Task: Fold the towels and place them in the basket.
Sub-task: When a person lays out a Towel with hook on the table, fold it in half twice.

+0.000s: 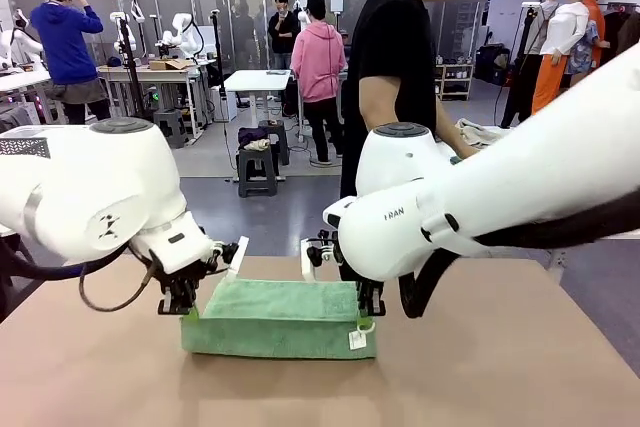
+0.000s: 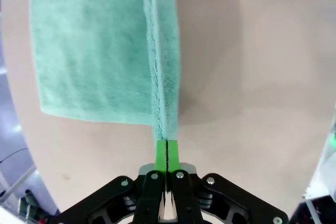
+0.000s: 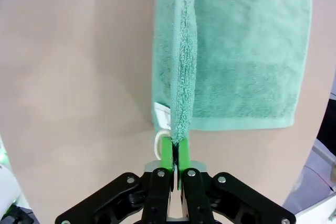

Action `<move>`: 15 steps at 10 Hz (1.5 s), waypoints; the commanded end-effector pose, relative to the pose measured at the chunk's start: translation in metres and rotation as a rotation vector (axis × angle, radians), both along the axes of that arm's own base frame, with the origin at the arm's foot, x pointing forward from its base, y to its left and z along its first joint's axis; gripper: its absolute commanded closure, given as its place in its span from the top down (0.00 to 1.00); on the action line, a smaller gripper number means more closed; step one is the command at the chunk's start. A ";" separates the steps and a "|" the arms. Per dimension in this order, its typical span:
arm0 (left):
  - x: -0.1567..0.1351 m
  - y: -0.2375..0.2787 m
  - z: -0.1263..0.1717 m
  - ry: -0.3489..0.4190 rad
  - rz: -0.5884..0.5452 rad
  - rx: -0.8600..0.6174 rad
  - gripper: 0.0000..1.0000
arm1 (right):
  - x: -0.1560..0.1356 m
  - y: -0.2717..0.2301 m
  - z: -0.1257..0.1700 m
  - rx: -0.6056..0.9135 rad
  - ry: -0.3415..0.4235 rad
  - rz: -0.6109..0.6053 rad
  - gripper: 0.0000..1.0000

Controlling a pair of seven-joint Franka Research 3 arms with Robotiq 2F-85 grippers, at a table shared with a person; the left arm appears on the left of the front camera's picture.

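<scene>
A mint green towel (image 1: 280,317) hangs between both grippers over the brown table, its near edge lifted and its far part lying on the surface. My left gripper (image 1: 182,303) is shut on the towel's left corner; in the left wrist view the green pads (image 2: 167,153) pinch the towel (image 2: 100,51) edge. My right gripper (image 1: 368,305) is shut on the right corner, where a white label and loop (image 1: 358,338) dangle. The right wrist view shows the pads (image 3: 173,153) clamping the folded towel (image 3: 236,51) edge. The basket is out of view.
The brown table (image 1: 500,367) spreads bare around the towel. A person in a black shirt (image 1: 395,57) stands at the far side behind my right arm, holding pale cloth (image 1: 490,132). Other people and tables are far behind.
</scene>
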State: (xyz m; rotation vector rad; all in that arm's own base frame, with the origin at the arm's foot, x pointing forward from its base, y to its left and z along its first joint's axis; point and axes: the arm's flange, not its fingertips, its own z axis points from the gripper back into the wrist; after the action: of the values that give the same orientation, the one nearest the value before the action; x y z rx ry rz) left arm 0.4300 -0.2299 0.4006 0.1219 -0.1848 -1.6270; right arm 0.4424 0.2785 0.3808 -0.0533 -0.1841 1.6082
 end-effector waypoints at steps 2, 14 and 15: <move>0.050 -0.008 0.007 0.031 0.010 0.033 0.01 | 0.050 0.006 -0.003 0.008 0.012 0.021 0.05; 0.123 -0.011 -0.005 0.063 0.029 0.035 0.01 | 0.110 -0.006 -0.013 0.054 0.023 -0.036 0.05; 0.134 -0.010 -0.007 0.067 0.027 0.036 0.01 | 0.117 -0.009 -0.015 0.057 0.023 -0.037 0.05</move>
State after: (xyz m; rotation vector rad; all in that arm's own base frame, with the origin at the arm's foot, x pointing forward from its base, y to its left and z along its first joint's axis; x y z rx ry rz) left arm 0.5463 -0.2370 0.3918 0.0844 -0.1349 -1.5878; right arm 0.5495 0.2702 0.3666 -0.0096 -0.1967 1.5537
